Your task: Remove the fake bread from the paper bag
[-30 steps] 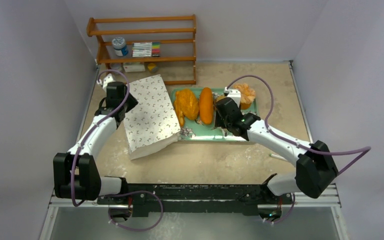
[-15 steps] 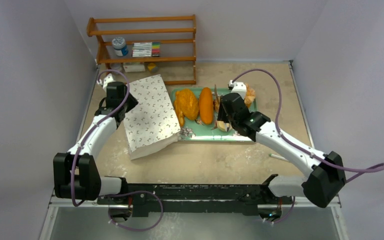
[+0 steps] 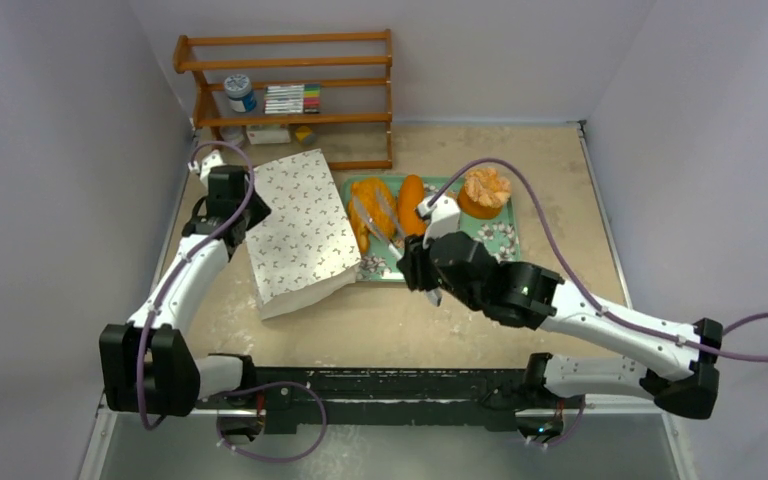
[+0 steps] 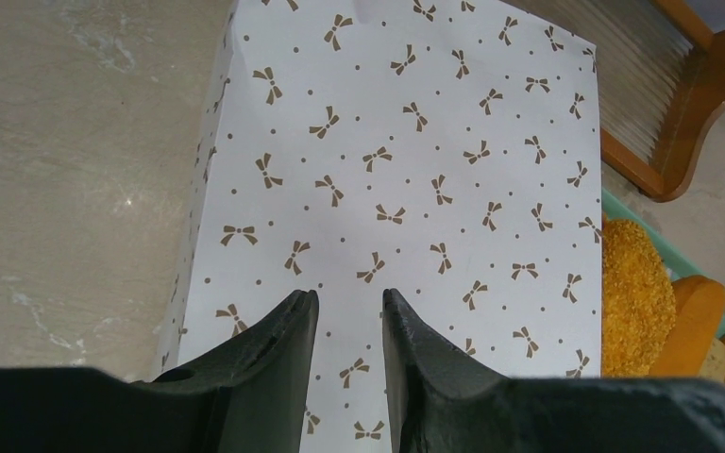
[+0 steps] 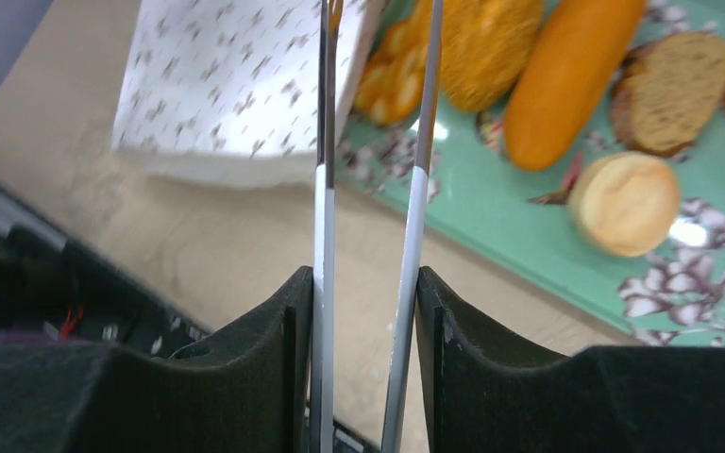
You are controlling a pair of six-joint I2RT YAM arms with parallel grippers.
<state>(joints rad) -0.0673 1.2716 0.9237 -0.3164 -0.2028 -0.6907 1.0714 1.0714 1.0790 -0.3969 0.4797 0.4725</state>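
Note:
The white paper bag [image 3: 300, 225] with small brown bows lies left of the green floral tray [image 3: 500, 240]. On the tray lies the fake bread: a lumpy loaf [image 3: 373, 207], a long smooth loaf [image 3: 412, 205] and a ruffled pastry [image 3: 485, 188]. My right gripper [image 3: 422, 272] is shut on metal tongs [image 3: 375, 215]. Their two arms [image 5: 415, 189] reach across the tray's front edge, over the loaves. My left gripper [image 4: 349, 297] hangs over the bag [image 4: 406, 170], jaws a little apart, with only printed paper showing between them. The bag's inside is hidden.
A wooden shelf [image 3: 285, 95] with a jar and markers stands against the back wall, close behind the bag. A sliced bread piece [image 5: 675, 90] and a pale round bun [image 5: 623, 203] also lie on the tray [image 5: 529, 245]. Grey walls close in both sides.
My right arm has swung from the tray's right half toward the near left, carrying the tongs. The ruffled pastry is uncovered now. The bag has not moved, and the left arm barely shifted.

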